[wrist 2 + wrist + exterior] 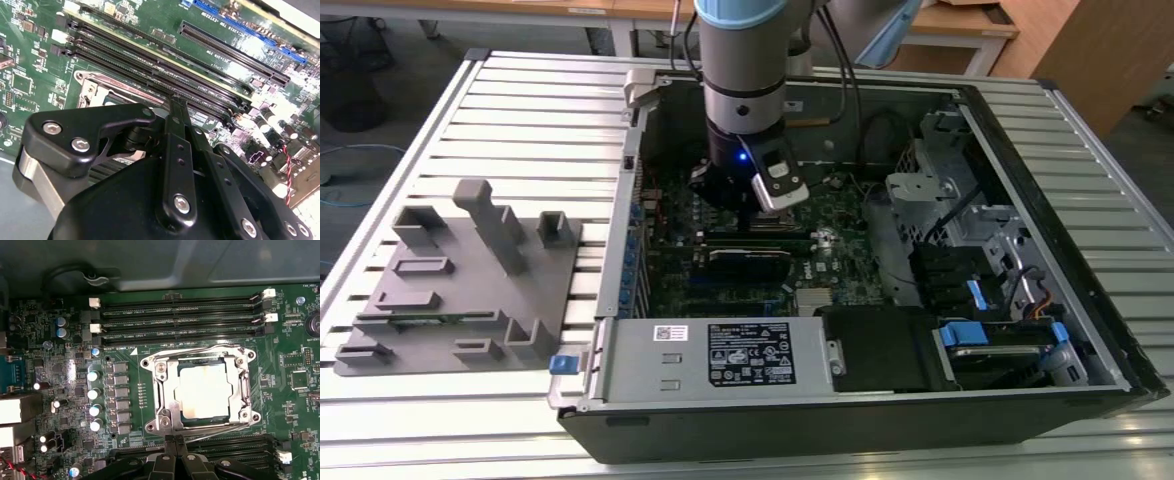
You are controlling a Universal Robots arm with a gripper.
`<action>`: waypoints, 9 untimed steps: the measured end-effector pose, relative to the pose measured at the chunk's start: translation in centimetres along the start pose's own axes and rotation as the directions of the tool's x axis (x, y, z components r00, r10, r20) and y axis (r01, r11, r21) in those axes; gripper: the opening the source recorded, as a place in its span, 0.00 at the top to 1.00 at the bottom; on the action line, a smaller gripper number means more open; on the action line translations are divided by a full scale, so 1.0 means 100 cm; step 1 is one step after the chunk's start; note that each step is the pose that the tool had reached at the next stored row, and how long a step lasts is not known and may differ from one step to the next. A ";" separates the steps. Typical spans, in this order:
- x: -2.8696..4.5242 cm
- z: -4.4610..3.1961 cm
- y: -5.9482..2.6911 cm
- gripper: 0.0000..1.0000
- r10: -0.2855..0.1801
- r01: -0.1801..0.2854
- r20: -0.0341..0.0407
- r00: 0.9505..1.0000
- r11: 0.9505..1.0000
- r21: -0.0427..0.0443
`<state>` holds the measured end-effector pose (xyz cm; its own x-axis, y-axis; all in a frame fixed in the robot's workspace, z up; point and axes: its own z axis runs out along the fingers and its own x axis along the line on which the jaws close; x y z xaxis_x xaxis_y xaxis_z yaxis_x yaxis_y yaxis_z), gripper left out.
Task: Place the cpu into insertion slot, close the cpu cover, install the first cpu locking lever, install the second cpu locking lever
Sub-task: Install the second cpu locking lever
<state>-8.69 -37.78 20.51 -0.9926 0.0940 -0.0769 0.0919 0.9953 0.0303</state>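
The cpu [205, 390] is sitting seated in its socket on the green motherboard [125, 460], its dull silver-tan top showing through the open window of the cpu cover [170, 407], which is lying flat down over it. In the first wrist view, taking the chip as the centre of a clock, a thin wire lever [200, 351] is running along the 12 o'clock edge of the socket frame, and another thin lever [220, 432] is lying along the 6 o'clock edge, just above the lower bank of memory slots [240, 445]. The upper bank of black memory slots [180, 320] is stretching across at 12 o'clock beyond the first lever, and a column of silver-capped capacitors [94, 400] is standing at 9 o'clock, well apart from the socket.

The gripper [174, 441] is reaching in at 6 o'clock of the chip, its two slim black fingers pressed together with no gap showing between them and nothing visibly held. The fingertips are resting right at the lower rim of the socket frame, beside the cover's tab. In the second wrist view the gripper [175, 102] is pointing its closed tips at the edge of the socket where it is meeting the memory slots.

In the exterior view the arm [744, 90] is hanging down into the open computer case [881, 400], with a grey parts fixture [454, 280] lying on the slatted table [520, 110] at the case's 9 o'clock
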 end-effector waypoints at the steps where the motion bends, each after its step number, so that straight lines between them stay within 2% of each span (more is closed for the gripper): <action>1: 0.0008 0.0001 0.0001 0.89 0.000 0.000 0.001 1.000 1.000 0.000; 9: 0.0072 0.0014 0.0019 0.89 0.000 0.000 0.015 1.000 1.000 -0.005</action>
<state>-9.38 -37.52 20.31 -0.9913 0.0946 -0.0916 0.0918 0.9952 0.0353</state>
